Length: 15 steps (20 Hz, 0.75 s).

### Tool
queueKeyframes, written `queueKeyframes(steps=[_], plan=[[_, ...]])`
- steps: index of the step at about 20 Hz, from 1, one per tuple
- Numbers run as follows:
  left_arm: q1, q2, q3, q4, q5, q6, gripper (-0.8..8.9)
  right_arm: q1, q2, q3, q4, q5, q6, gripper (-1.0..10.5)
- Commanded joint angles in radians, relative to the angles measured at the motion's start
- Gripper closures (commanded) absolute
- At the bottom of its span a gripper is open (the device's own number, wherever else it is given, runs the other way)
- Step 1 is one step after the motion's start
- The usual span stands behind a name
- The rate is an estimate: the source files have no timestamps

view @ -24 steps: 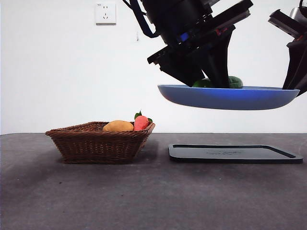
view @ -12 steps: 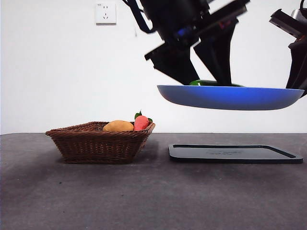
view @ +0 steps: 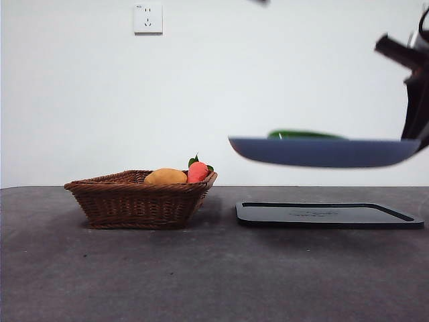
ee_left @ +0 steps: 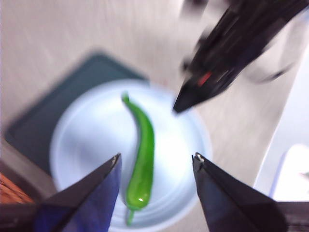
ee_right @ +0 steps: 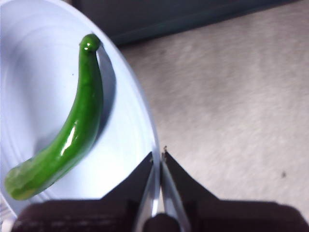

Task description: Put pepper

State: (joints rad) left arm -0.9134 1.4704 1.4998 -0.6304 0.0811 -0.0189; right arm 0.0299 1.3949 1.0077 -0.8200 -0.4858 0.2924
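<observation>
Pinching the plate (ee_right: 130, 121) rim with my right claw (ee_right: 158, 155), left claw (ee_left: 155, 162) open above, I should keep it level so the pepper (ee_right: 67, 130) lying on it cannot roll.

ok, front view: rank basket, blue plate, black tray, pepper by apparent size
1. Blue plate and black tray: alike in width, unsure.
2. Basket.
3. Pepper, mostly hidden behind the plate's rim.

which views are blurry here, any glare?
Left wrist view: heavy motion blur over the plate, the pepper and the right tool. Front view: plate slightly smeared, basket sharp. Right wrist view: sharp, glare streak on the pepper.
</observation>
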Motion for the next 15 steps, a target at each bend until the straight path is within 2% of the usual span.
queueKeyframes(steps=[1, 3, 8, 10, 15], plan=[[-0.007, -0.078, 0.027, -0.001, -0.003, 0.014, 5.51, -0.023, 0.073, 0.013, 0.053, -0.002, 0.026, 9.4], [-0.007, -0.148, 0.027, -0.022, -0.009, 0.017, 5.51, -0.048, 0.135, 0.022, 0.106, -0.002, 0.032, 9.4], [-0.007, -0.264, 0.027, -0.098, -0.100, 0.024, 5.51, -0.083, 0.324, 0.151, 0.189, 0.004, 0.032, 9.4], [-0.007, -0.279, 0.027, -0.114, -0.116, 0.023, 5.51, -0.083, 0.398, 0.234, 0.190, 0.048, 0.032, 9.4], [-0.007, -0.284, 0.027, -0.127, -0.132, 0.021, 5.51, -0.083, 0.541, 0.375, 0.208, 0.050, 0.033, 9.4]])
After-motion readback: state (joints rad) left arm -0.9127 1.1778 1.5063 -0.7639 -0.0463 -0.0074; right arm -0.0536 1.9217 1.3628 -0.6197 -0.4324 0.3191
